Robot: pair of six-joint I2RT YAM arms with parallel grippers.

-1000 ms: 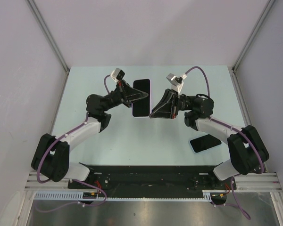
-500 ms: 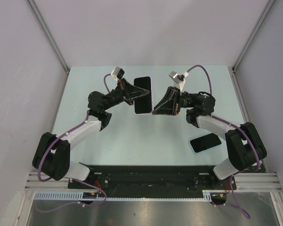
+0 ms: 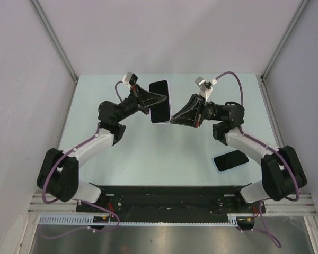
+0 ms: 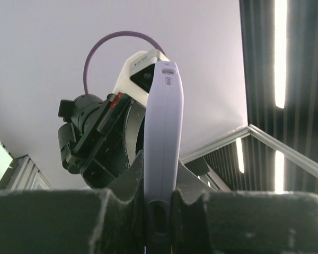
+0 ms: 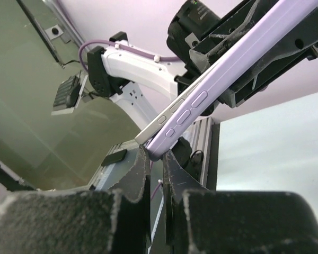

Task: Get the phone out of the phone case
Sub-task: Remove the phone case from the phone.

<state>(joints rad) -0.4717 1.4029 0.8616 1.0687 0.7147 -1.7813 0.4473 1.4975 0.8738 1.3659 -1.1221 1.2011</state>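
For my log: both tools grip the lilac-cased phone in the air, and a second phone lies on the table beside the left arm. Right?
Not quite. The top external view shows the second phone lying on the table beside the right arm, not the left. The left tool and right tool do both grip the lilac-cased phone in the air.

Above the pale green tabletop (image 3: 148, 153), the left hand (image 3: 151, 99) grips one long edge of a raised, tilted, lilac-cased phone (image 3: 160, 101) while the right hand (image 3: 173, 120) pinches its lower corner, and a second phone (image 3: 230, 161) lies flat beside the right arm.
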